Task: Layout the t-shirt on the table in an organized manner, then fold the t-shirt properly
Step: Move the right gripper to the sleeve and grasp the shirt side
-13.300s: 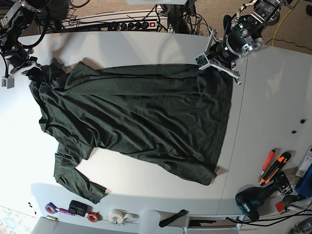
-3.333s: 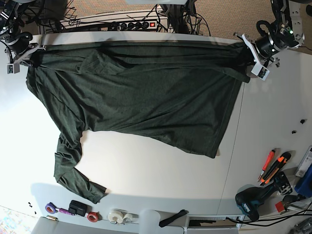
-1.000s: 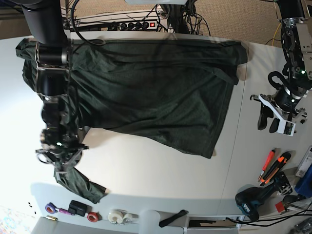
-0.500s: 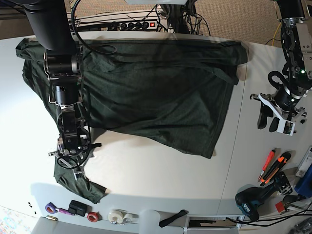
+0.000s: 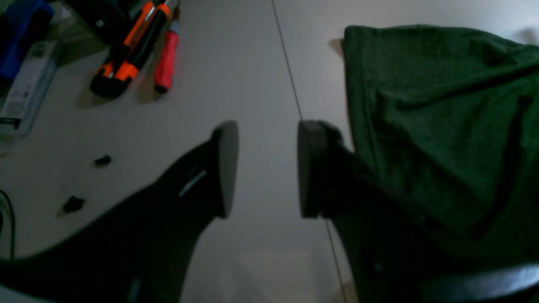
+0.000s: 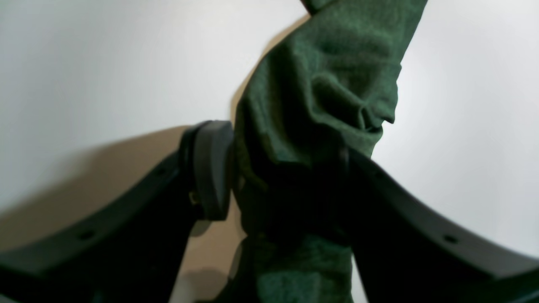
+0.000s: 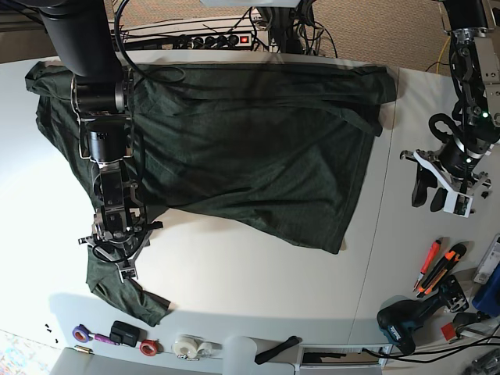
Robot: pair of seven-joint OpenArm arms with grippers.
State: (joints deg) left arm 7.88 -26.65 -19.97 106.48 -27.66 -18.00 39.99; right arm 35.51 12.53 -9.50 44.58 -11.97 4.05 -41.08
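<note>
Nearest the base view's lower edge, the loose sleeve of the shirt trails slantwise across the surface, and the right tool straddles its bunched upper stretch, fingers apart with cloth lying between them, not clamped. If it closes here, the likeliest fault is a shallow bite: the sleeve is rumpled and doubled over on itself, so the tips could catch only the top ridge and leave the under layer behind, or take in so much that the creases get dragged along with it. Closing too low might scrape the surface; too high, and the cloth would slip out on the lift. A hard pull from this spot could also tug the body askew, since the sleeve runs up into it and nothing is seen pinning the far side. Farther up, the shirt's body lies broad and flat, its lower hem slanting, so a fold made now might come out crooked unless that is evened first. The left tool is over bare surface beside the shirt, fingers parted and holding nothing; sweeping low toward the base view's near edge, it could knock the red pen or the drill. At the far edge the cloth lies in long layered bands, which might slide apart if the body is pulled.
</note>
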